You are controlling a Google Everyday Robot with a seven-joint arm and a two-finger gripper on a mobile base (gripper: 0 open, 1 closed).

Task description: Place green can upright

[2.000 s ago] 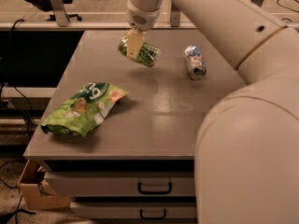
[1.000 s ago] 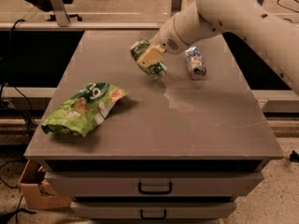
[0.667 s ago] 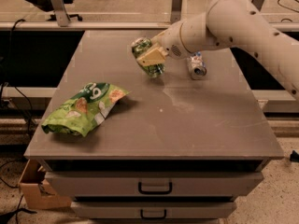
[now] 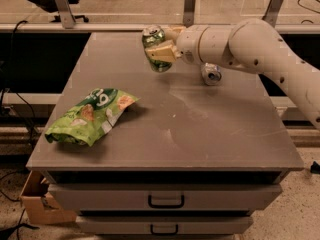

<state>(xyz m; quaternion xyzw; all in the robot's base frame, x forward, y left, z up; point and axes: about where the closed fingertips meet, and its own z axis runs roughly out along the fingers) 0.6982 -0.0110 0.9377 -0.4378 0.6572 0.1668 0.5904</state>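
The green can [image 4: 153, 40] is a small shiny green drink can with a silver top. It is held nearly upright, top up, above the far middle of the table. My gripper [image 4: 161, 51] is shut on the green can, with cream fingers [image 4: 161, 54] across its side. The white arm [image 4: 240, 44] reaches in from the right. The can's base is clear of the table.
A silver-white-blue can [image 4: 211, 74] lies on its side just right of the gripper, under the arm. A green snack bag [image 4: 90, 115] lies at the front left. The grey table [image 4: 200, 134] has drawers [image 4: 166, 199] below. A cardboard box [image 4: 37, 204] stands on the floor at the left.
The arm has swung lower and further right. The can has turned from tilted to nearly upright, staying in the gripper at about the same spot.
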